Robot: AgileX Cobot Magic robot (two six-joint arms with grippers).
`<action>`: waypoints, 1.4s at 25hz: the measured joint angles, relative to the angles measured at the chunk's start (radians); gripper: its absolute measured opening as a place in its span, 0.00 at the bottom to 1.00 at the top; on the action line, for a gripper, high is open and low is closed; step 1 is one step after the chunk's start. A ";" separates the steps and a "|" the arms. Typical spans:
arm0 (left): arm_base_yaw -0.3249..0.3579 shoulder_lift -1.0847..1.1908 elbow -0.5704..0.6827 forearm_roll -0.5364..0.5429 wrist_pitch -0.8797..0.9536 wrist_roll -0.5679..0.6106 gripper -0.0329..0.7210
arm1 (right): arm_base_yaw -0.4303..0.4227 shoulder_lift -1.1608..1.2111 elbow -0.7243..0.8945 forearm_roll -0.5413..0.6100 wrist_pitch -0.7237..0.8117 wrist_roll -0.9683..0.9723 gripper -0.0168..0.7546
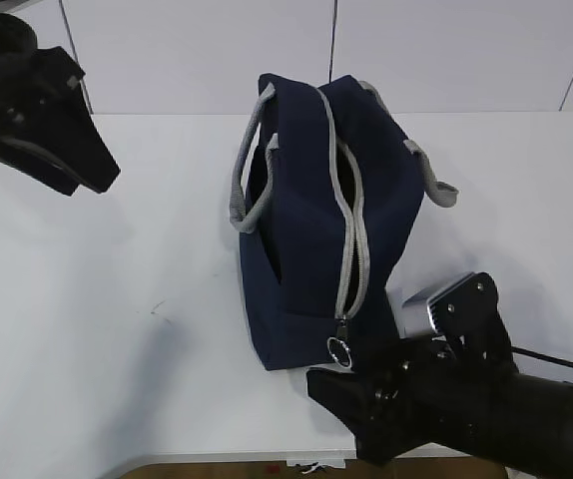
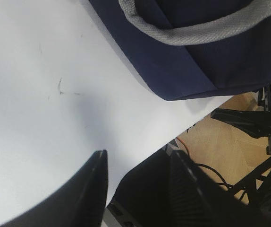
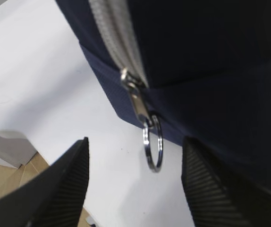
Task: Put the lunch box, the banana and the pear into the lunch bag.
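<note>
The navy lunch bag point(image 1: 306, 230) stands in the middle of the white table, its grey zipper point(image 1: 349, 249) running toward me. The metal ring pull point(image 1: 339, 350) hangs at the near end. My right gripper point(image 1: 334, 387) is open just in front of that end. In the right wrist view the ring pull point(image 3: 153, 144) hangs between its fingers point(image 3: 74, 182), touching neither. My left gripper point(image 1: 102, 172) is raised at the far left, away from the bag. In the left wrist view it point(image 2: 138, 163) is open and empty over the table's front edge, with the bag point(image 2: 182, 66) beyond. The lunch box, banana and pear are out of view.
Two grey handles point(image 1: 250, 170) flop to either side of the bag. The table's front edge point(image 1: 227, 461) is close to the right arm. Below it are a wooden floor point(image 2: 220, 142), cables and black stand parts point(image 2: 263, 123). A small scuff point(image 1: 157, 309) marks the table.
</note>
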 joint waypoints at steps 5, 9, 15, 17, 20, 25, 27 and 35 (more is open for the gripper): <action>0.000 0.000 0.000 0.000 0.000 0.000 0.48 | 0.000 0.012 0.000 0.014 -0.002 0.000 0.61; 0.000 0.000 0.000 0.000 0.000 0.000 0.46 | 0.000 0.012 0.000 0.018 -0.005 0.000 0.45; 0.000 0.000 0.000 0.000 0.000 0.000 0.44 | 0.000 0.012 0.000 0.036 -0.005 0.000 0.27; 0.000 0.000 0.000 0.000 0.000 0.000 0.43 | 0.000 0.012 0.000 0.049 -0.007 0.000 0.22; 0.000 0.000 0.000 0.000 0.000 0.000 0.43 | 0.000 0.012 0.000 0.056 -0.007 0.000 0.11; 0.000 0.000 0.000 0.000 0.000 0.000 0.42 | 0.000 0.012 0.010 0.056 -0.021 0.000 0.02; 0.000 0.000 0.000 0.000 0.000 0.000 0.42 | 0.000 0.012 0.027 0.056 -0.049 0.002 0.02; 0.000 0.000 0.000 0.000 0.000 0.000 0.41 | 0.000 -0.045 0.075 0.058 -0.074 0.002 0.02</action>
